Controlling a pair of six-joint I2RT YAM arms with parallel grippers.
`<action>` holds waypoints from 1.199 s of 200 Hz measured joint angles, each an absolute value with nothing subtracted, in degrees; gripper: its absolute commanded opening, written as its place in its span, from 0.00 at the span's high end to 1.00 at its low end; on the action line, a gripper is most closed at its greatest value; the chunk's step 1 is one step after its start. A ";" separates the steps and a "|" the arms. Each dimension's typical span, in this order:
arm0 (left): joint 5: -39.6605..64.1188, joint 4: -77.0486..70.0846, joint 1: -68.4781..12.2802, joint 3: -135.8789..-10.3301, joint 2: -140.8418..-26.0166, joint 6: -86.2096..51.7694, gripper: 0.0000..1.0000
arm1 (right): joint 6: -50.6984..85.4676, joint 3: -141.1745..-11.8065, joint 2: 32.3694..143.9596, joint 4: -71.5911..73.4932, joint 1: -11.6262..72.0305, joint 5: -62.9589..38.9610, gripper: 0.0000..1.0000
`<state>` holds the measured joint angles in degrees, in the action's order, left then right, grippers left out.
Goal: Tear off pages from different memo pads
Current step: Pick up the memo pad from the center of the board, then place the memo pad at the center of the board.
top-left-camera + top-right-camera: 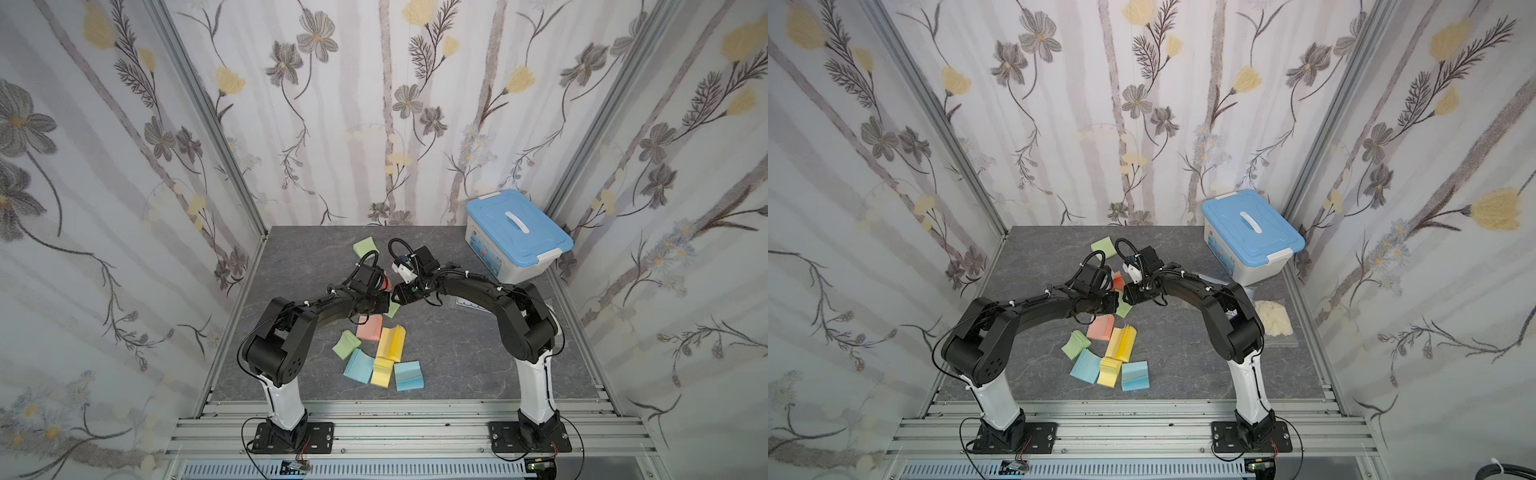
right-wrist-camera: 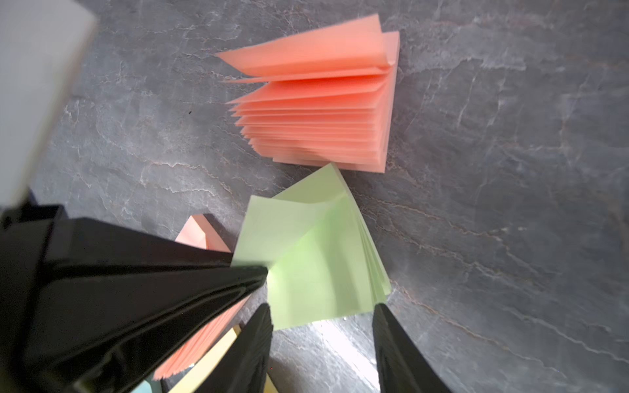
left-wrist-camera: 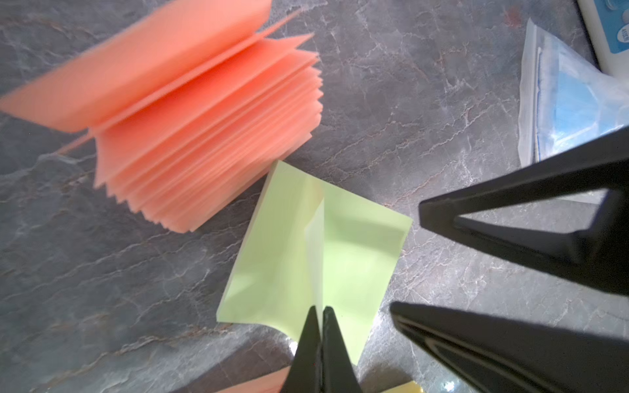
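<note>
A green memo pad (image 3: 279, 245) lies on the grey table between both arms. My left gripper (image 3: 321, 309) is shut on its top page (image 3: 316, 238), which stands up edge-on from the pad. In the right wrist view that page (image 2: 272, 231) curls up to the left gripper (image 2: 264, 270). My right gripper (image 2: 322, 308) is open, its fingertips (image 2: 378, 308) set at the pad's near edge. A fanned salmon memo pad (image 3: 204, 136) lies just beyond. In both top views the wrists hide the jaws; only a corner of the green pad (image 1: 392, 309) shows.
More memo pads lie nearer the arm bases: salmon (image 1: 370, 327), yellow (image 1: 392, 343), green (image 1: 345, 344), blue (image 1: 359, 365). Another green pad (image 1: 365, 247) lies further back. A blue-lidded white box (image 1: 519, 232) stands at the back right, with a clear packet of blue masks (image 3: 561, 102) beside it.
</note>
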<state>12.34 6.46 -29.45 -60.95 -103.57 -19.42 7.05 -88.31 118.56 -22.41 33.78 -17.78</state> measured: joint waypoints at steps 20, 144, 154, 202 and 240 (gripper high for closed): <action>13.89 7.62 -29.36 -61.56 -103.39 -17.98 1.00 | 1.32 -87.18 116.64 -22.39 33.43 -17.80 0.50; 24.75 16.84 -33.87 -76.42 -107.94 -4.40 1.00 | 7.90 -57.04 87.96 -12.80 25.50 -10.85 0.44; 25.50 16.47 -33.98 -76.82 -108.40 -4.99 1.00 | 10.48 -56.05 88.36 -12.29 25.08 -11.68 0.42; 27.68 15.88 -37.10 -77.41 -108.68 -5.19 1.00 | 16.05 -54.02 91.26 -8.60 19.88 -21.30 0.35; 26.35 18.74 -38.79 -77.28 -107.09 -1.93 1.00 | 13.17 -54.26 93.82 -6.76 16.95 -27.86 0.34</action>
